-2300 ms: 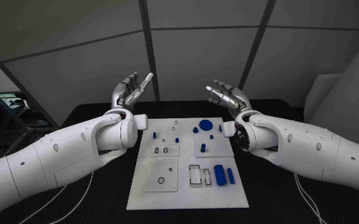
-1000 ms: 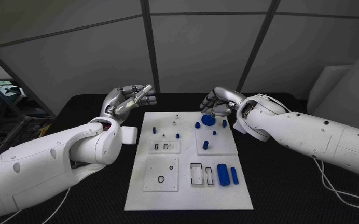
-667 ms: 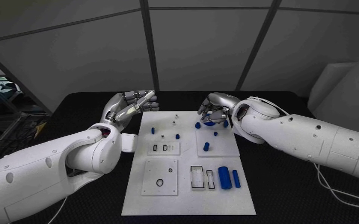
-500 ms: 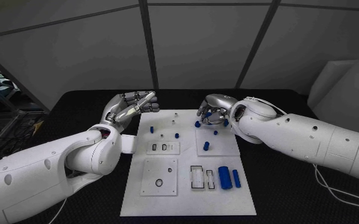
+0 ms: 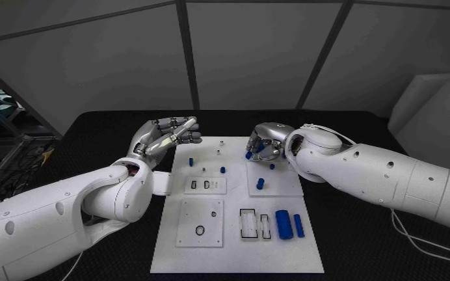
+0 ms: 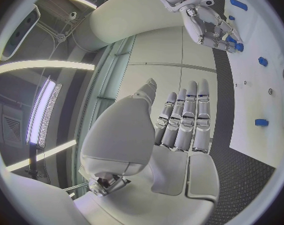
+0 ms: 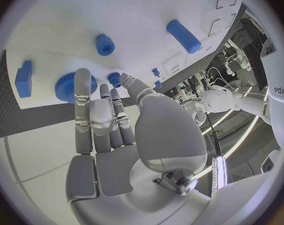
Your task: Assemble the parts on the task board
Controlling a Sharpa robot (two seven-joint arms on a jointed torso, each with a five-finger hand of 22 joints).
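Near edge of the white board (image 5: 235, 255), at about 5 o'clock: a big blue cylinder (image 5: 283, 224) lies flat w/ a slimmer blue bar (image 5: 298, 224) just beside it, next to two rectangular slots (image 5: 251, 224). Left of those, a raised square plate w/ a dark ring (image 5: 199, 230). Mid board: a blue peg (image 5: 259, 183) stands upright on another square plate; small blue pegs (image 5: 191, 162) at 10 o'clock. Far end, approx 1 o'clock: right hand (image 5: 263, 142) is low over the board, fingers curled down round a blue gear (image 7: 68, 86); fingertips touch it, can't tell if it's actually gripped. A blue block (image 7: 23, 78) lies near the gear. Left hand (image 5: 166, 132) hovers off the board's far left corner above the black worktop (image 5: 103, 144), fingers straight, close together, nothing in it.
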